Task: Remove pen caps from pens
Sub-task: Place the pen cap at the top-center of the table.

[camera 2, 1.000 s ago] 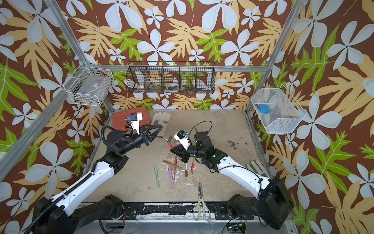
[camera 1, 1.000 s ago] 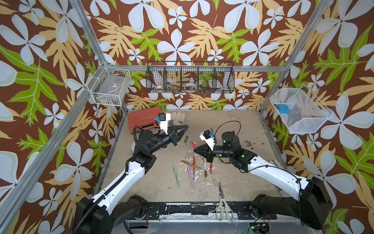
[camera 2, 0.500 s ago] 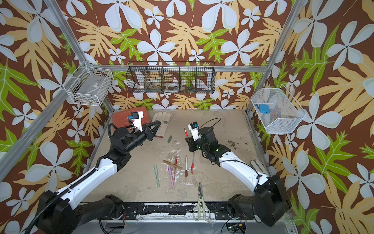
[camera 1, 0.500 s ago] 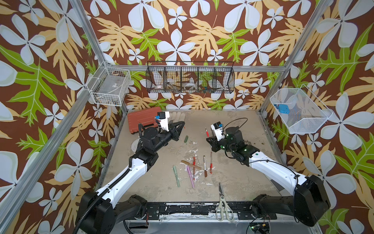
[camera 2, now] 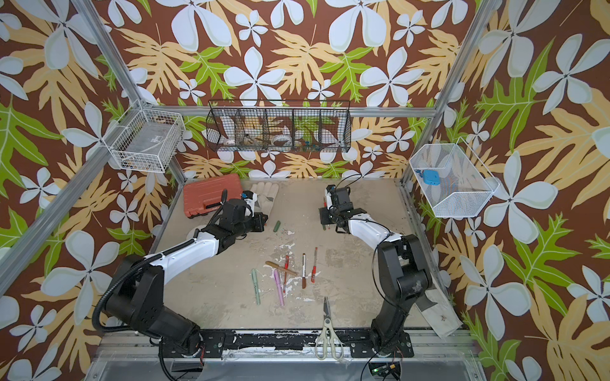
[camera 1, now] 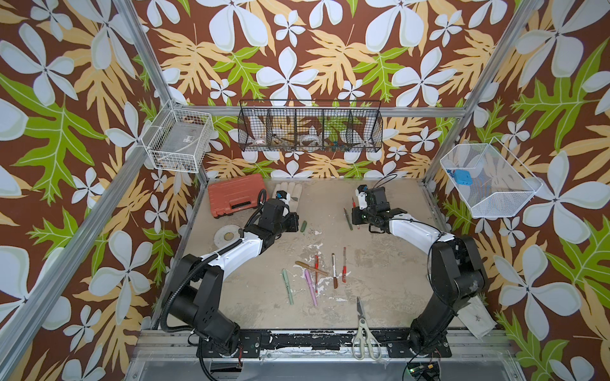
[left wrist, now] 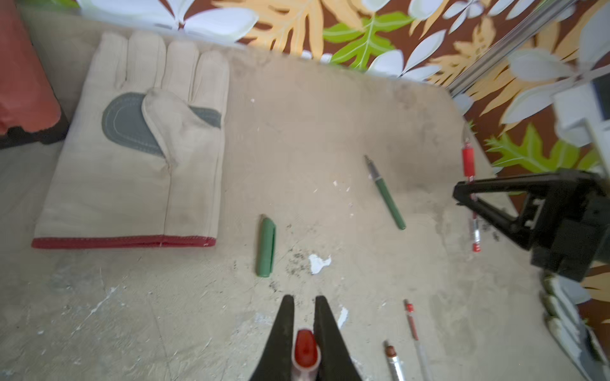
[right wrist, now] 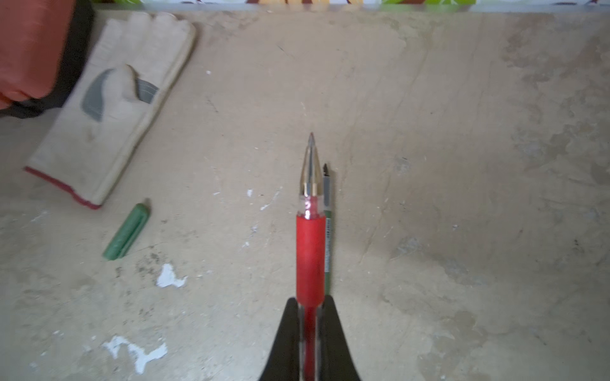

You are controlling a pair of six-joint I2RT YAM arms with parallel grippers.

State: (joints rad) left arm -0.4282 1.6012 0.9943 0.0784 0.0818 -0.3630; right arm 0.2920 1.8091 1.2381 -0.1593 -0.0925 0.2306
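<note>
Left wrist view, lower centre: left end effector [left wrist: 302, 298] pinched narrow on red cap [left wrist: 305, 349]. Right wrist view, centre: right end effector [right wrist: 308, 301] clamped on red-and-clear pen [right wrist: 310, 257], bare tip toward upper frame, held above worktop [right wrist: 462, 165]. Flat on worktop, centre of a top view: dark green cap [camera 1: 303, 226] just right of left end effector. Uncapped dark green pen [camera 1: 347, 219] just left of right end effector. Lower centre in both top views: cluster of pens [camera 2: 287, 273], some apparently capped, hard to tell at this size. Upper left: glove [left wrist: 132, 148], red case [camera 1: 236, 198]. Bottom edge: scissors [camera 1: 363, 326].
</note>
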